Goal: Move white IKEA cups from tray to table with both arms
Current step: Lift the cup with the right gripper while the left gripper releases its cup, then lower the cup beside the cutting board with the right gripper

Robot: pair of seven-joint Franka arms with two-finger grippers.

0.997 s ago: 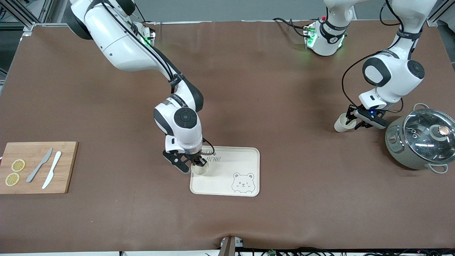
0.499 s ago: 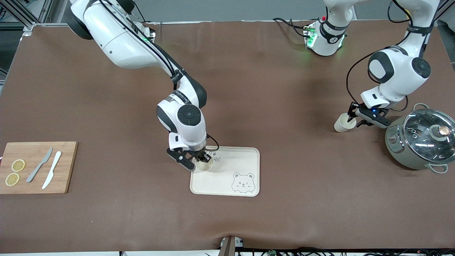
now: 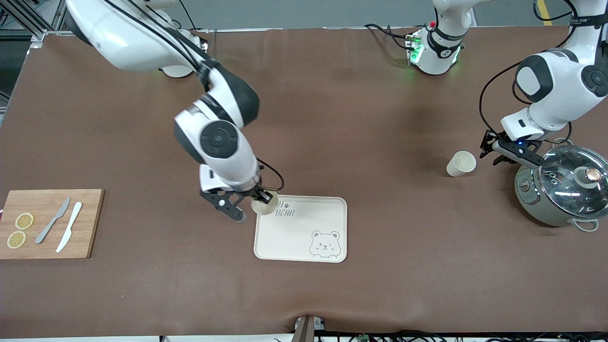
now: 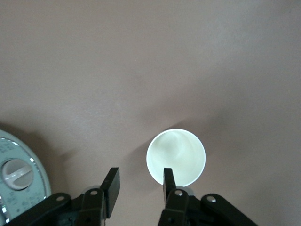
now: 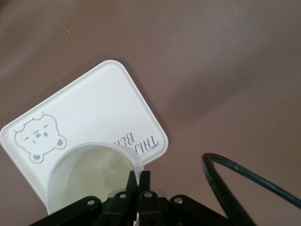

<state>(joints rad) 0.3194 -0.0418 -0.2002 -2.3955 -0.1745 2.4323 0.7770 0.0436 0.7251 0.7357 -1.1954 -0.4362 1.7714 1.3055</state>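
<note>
White cup [image 3: 264, 204] pinched in right fingers [image 5: 139, 181]; left fingers [image 4: 112, 184] parted, empty.

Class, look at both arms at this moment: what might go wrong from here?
1. The right pincer pinches only the rim of its cup, lifted over the tray edge; it may slip or tilt.
2. The left pincer, open, hangs beside the pot and the placed cup; a careless move may topple that cup.

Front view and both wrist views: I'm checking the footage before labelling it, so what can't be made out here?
- Tray lettering, front view: its start is hidden by the off-white tumbler pinched in the right gripper.
- Held tumbler's base, right wrist view: cut off by the frame edge.
- Grey-green lidded cooker, left wrist view: only an edge shows.
- Cooker's panel markings, front view: too small.
</note>
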